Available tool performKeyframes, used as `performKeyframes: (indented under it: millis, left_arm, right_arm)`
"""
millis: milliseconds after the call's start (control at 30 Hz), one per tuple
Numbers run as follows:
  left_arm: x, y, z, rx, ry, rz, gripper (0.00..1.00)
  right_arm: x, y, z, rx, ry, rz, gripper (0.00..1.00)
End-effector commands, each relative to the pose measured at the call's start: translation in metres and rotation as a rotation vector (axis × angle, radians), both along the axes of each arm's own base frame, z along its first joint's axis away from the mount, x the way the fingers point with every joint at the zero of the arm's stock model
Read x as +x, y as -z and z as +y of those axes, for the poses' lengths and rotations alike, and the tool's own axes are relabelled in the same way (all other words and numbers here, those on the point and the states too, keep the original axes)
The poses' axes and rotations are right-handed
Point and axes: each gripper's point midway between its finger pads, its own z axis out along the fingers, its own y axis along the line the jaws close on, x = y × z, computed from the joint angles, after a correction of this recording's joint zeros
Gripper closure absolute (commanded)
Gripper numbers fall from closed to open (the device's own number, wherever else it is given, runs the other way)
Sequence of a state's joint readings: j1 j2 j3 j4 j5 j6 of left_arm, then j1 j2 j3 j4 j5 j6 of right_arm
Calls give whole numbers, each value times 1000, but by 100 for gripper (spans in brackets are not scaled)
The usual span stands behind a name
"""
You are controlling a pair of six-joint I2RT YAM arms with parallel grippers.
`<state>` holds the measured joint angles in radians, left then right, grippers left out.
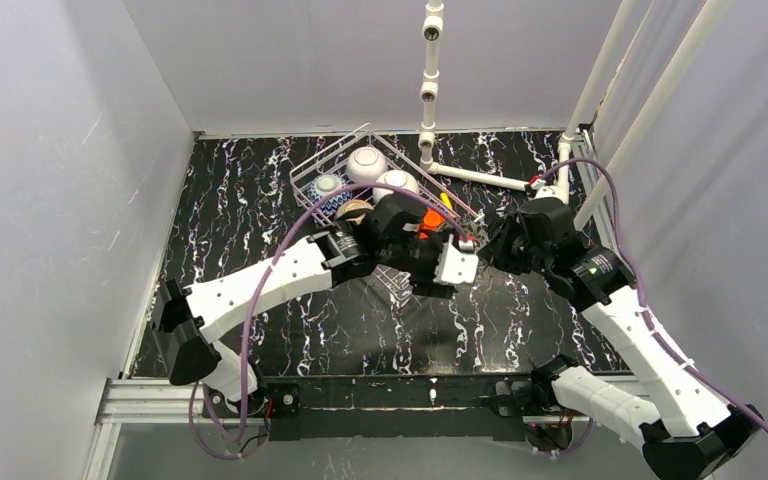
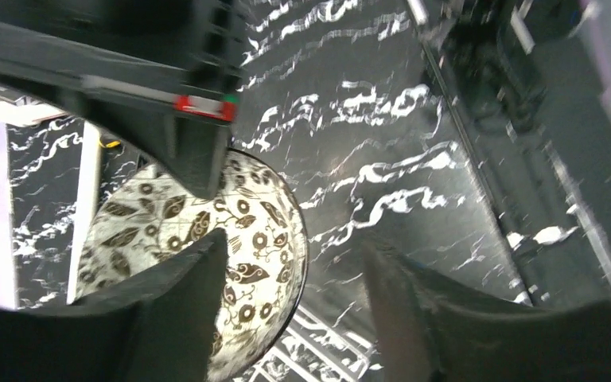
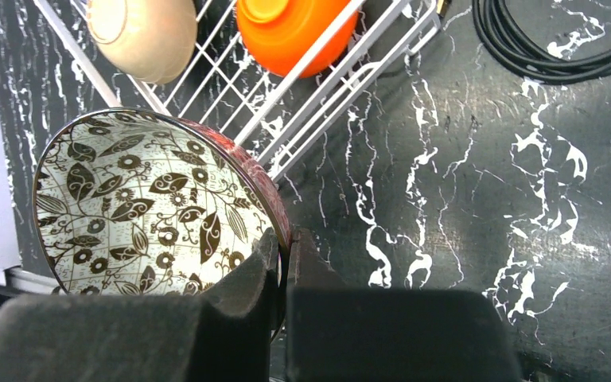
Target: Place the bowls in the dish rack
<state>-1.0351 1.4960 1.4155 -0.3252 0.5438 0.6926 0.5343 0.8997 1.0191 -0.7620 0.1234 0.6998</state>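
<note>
My right gripper (image 3: pixel 285 247) is shut on the rim of the pink-speckled bowl (image 3: pixel 151 207), which has a brown leaf pattern inside, and holds it tilted just off the dish rack's (image 3: pixel 318 87) near side. My left gripper (image 2: pixel 294 270) is open. One finger (image 2: pixel 191 302) is over the bowl's inside (image 2: pixel 254 223) and the other (image 2: pixel 414 318) is outside the rim. The tan bowl (image 3: pixel 147 36) and red-orange bowl (image 3: pixel 294 28) lie in the rack. In the top view the rack (image 1: pixel 330 155) also holds two white bowls (image 1: pixel 367 163) (image 1: pixel 396 183) and the blue-patterned bowl (image 1: pixel 327 188). There both wrists hide the held bowl.
A white pipe frame (image 1: pixel 428 90) rises behind the rack, with one pipe (image 1: pixel 480 178) lying on the black marbled table (image 1: pixel 240 200). A black cable (image 3: pixel 557 40) loops on the table right of the rack. Grey walls close in left, right and back.
</note>
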Motion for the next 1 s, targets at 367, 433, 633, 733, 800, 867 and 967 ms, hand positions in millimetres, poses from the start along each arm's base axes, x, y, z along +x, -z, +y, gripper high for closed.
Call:
performKeyframes:
  millis: [367,433,633,733,800,867,967]
  left_arm:
    - [28,45,12,326,-54,-347,71]
    - [31,50,12,350,-61,-372,73]
    - [32,56,8,378,-57,-399,79]
    - [31,58,4,387,-69,-392,82]
    - [31,62,2,401,-83,-387,86]
    - [29,64,0,408,-90,-373,92]
    - [26,66,-2,407,-111,-328,100]
  right_arm:
    - [8,-38,9,5,-49,-33,99]
    - [8,-38,10,-5,-57,-19,99]
    - [12,-31,3,-67,-37,8,99]
    - [15,-29,-1,-91,-22,7,99]
    - [16,-26,-4,-108,-15,8,99]
    - [17,-24,-5,-116,-11,6,99]
    - [18,-25,-4,-111,-12,-5,96]
